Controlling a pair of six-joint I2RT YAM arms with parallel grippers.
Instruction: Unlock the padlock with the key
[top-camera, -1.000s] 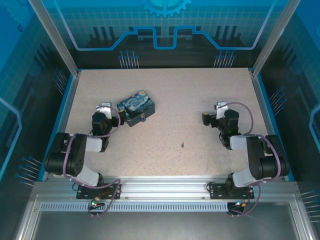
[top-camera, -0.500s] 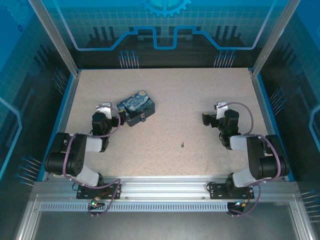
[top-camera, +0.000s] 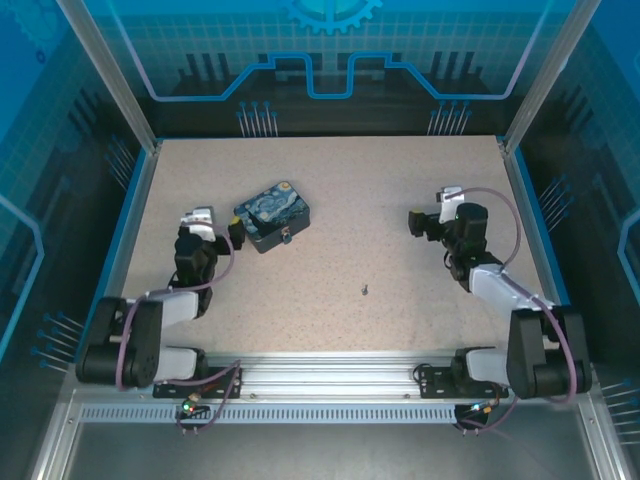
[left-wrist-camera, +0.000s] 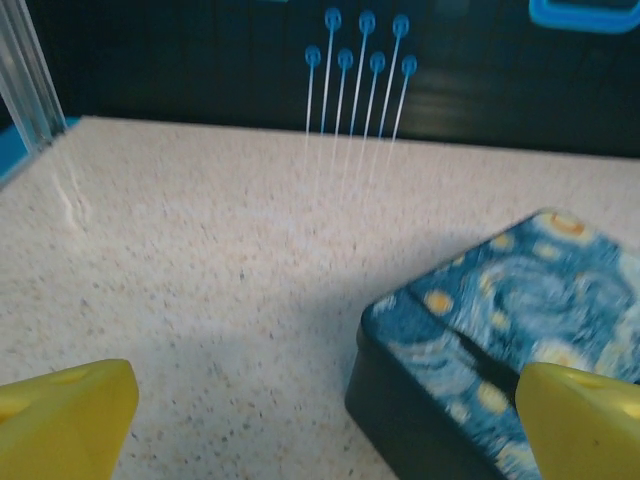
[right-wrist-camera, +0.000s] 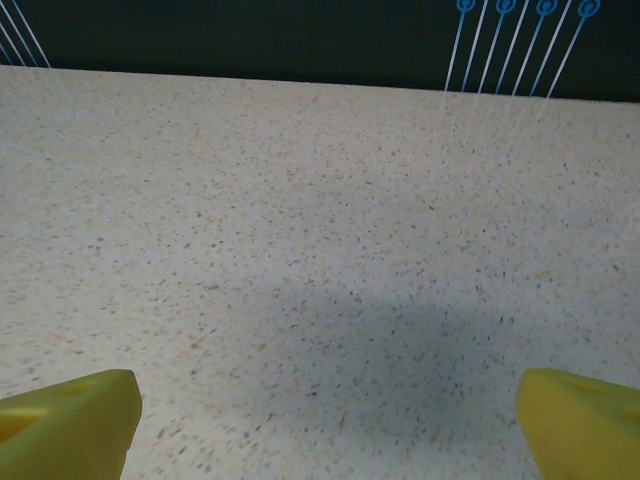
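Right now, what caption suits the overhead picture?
Left arm beside a starry painted tin, right arm opposite, a tiny key loose on the speckled table between them.

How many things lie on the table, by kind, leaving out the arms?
starry-night tin: 1
padlock, at the tin's near edge: 1
key, alone on the bare table: 1
Total: 3

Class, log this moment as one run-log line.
left gripper open, next to tin | right gripper open, holding nothing | key on table, untouched | padlock at tin's near side
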